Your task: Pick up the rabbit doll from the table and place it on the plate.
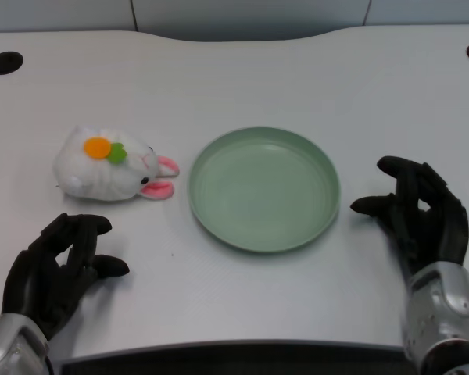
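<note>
Left hand [59, 269] resting on table [297, 70], fingers [82, 228] loosely apart, gripping nothing, prob. staging for reach. Rabbit doll [109, 166] lying just beyond fingertips; plate [264, 189] sitting to fingers' right.

Rabbit doll [112, 166] beside green plate [264, 188]

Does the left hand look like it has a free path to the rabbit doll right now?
Probably yes: the left hand holds nothing, and only bare table lies between it and the rabbit doll.
</note>
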Robot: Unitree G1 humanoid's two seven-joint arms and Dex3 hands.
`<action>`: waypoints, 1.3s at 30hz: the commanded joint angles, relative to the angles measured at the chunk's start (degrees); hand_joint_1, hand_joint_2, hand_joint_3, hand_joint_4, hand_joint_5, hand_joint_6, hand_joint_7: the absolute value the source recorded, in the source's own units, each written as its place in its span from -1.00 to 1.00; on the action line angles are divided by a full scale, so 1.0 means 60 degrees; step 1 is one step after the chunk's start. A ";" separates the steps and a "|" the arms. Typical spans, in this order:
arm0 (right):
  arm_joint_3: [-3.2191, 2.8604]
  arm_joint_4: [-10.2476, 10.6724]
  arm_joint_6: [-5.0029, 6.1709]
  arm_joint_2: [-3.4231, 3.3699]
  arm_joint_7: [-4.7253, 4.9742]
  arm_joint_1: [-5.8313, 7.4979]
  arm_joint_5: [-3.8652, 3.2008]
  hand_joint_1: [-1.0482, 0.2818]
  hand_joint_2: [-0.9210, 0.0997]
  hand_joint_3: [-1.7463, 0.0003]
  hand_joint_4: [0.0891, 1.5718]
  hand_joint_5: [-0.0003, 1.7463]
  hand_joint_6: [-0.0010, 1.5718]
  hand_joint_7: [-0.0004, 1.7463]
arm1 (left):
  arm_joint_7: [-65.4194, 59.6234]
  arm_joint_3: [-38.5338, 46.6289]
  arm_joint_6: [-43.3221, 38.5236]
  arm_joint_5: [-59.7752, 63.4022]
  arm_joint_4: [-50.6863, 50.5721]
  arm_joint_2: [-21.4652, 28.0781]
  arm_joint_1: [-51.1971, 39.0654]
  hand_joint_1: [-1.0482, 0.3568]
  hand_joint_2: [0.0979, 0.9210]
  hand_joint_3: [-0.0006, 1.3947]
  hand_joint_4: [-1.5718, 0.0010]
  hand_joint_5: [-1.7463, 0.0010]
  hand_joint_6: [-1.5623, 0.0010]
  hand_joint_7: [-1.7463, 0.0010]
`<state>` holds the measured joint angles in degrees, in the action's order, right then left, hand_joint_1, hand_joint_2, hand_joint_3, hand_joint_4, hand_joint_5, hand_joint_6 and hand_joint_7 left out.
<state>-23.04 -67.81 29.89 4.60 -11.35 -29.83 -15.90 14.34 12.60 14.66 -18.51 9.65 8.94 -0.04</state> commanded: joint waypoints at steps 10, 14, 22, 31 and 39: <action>0.0059 -0.0012 -0.0129 -0.0129 0.0182 0.0008 0.0003 -0.06 -1.00 0.55 0.04 0.39 0.00 -0.03 | -0.0122 -0.0112 0.0302 0.0181 0.0129 0.0012 -0.0233 -0.20 1.00 -0.23 0.54 -1.00 0.56 -0.76; 0.0130 0.0037 -0.0077 -0.0079 0.0146 0.0031 0.0057 -0.07 -1.00 0.54 0.03 0.43 0.01 -0.02 | -0.0027 -0.0035 0.0297 0.0024 0.0197 -0.0032 -0.0202 -0.19 1.00 -0.24 0.56 -1.00 0.58 -0.79; 0.0196 0.0074 -0.0024 -0.0085 0.0245 0.0071 0.0098 -0.07 -1.00 0.52 0.01 0.43 -0.01 -0.02 | 0.0033 -0.0049 0.0134 0.0062 0.0322 -0.0045 -0.0185 -0.19 1.00 -0.24 0.55 -1.00 0.58 -0.79; 0.0242 0.0155 -0.0114 -0.0147 0.0358 0.0075 0.0105 -0.07 -1.00 0.55 0.00 0.43 -0.02 -0.01 | 0.0123 -0.0099 -0.0046 0.0103 -0.0072 0.0027 -0.0286 -0.22 1.00 -0.27 0.55 -1.00 0.55 -0.70; 0.0152 0.0074 -0.0091 -0.0187 0.0209 0.0012 -0.0064 -0.06 -1.00 0.57 0.04 0.44 -0.02 0.01 | 0.0798 -0.0153 -0.1187 0.0336 -0.0877 0.0515 -0.0172 -0.25 1.00 -0.33 0.45 -0.99 0.39 -0.58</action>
<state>-21.92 -67.13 29.64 3.94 -9.76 -29.84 -15.99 18.45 11.74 9.36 -17.24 5.83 10.51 -1.85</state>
